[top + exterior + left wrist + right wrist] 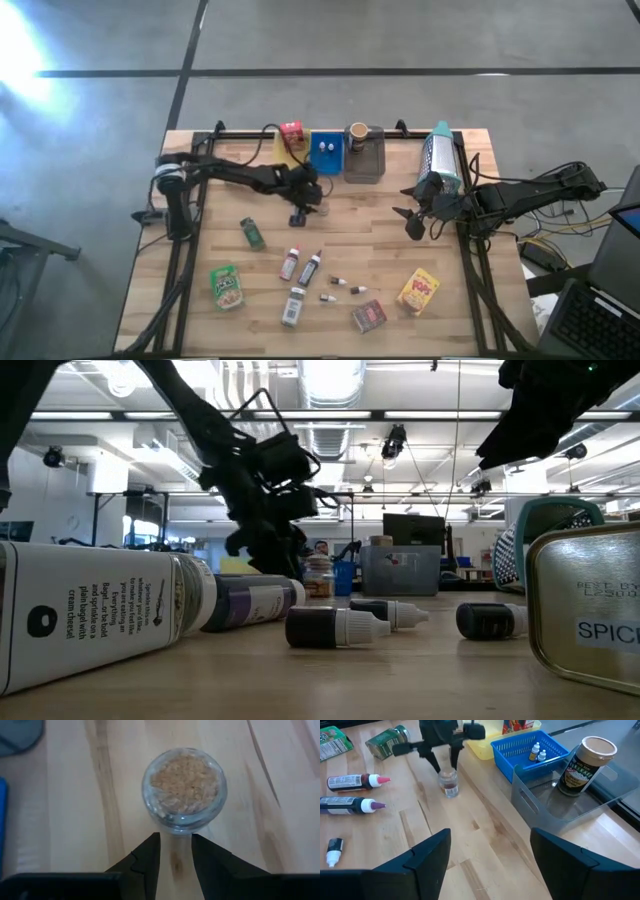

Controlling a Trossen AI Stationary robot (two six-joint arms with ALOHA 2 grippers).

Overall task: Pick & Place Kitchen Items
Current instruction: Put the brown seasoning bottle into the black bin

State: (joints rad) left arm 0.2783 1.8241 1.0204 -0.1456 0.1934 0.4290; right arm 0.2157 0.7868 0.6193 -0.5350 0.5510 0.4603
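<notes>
While groceries litter wooden table (330, 240) | concrete floor (320, 40) | ceiling lights (330, 380)

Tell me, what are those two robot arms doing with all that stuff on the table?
They are sorting small groceries into trays. The left gripper hovers just above a small glass jar of tan grains standing on the wood, fingers narrowly apart, not gripping it. The right gripper waits open nearby, holding nothing. Two tiny vials lie in the blue tray and a brown-lidded canister stands in the grey tray. Bottles and snack boxes still lie on the table.
</notes>
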